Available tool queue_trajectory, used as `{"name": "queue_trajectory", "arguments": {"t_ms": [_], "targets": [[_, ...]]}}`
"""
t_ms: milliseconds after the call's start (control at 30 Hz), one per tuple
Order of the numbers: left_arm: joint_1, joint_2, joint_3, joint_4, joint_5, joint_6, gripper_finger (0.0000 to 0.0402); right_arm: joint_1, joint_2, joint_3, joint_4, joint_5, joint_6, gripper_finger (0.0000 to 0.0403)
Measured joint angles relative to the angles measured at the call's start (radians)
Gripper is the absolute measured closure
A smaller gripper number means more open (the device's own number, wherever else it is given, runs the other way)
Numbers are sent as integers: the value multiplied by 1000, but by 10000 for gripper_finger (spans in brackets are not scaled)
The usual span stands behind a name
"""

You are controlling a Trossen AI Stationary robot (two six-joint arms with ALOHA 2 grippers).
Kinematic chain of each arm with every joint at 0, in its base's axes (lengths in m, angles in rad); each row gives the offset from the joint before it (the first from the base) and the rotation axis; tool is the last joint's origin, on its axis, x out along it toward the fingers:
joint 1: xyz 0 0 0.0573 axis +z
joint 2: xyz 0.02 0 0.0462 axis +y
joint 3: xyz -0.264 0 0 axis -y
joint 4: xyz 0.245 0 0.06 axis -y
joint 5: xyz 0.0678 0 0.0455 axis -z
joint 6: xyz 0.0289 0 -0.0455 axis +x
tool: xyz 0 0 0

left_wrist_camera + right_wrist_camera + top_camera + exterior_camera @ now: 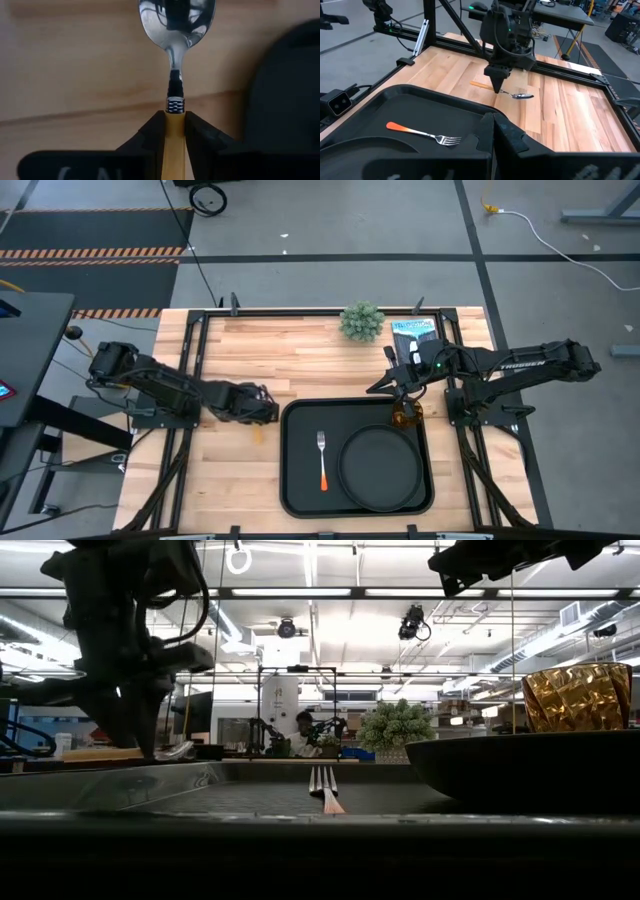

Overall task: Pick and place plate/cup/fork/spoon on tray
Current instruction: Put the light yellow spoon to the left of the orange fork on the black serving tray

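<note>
Tray on wood table; left end effector clamps spoon; right end effector state unclear; workshop behind.

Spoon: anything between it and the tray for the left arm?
Nothing visible. The left gripper is shut on the spoon over bare wood just beside the tray. The tray's near strip is free; the fork and plate lie farther in.

Open tray floor left of the fork (plate and cup crowding the right).
</note>
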Motion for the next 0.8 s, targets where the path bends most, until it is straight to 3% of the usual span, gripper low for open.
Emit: {"name": "queue_trajectory", "arguments": {"t_ms": [633,800], "targets": [[-132,0,0,437,-184,-67,331,0,0,0,-2,0,8,391],[-157,0,22,476,-238,-66,331,0,0,0,-8,0,11,391]]}}
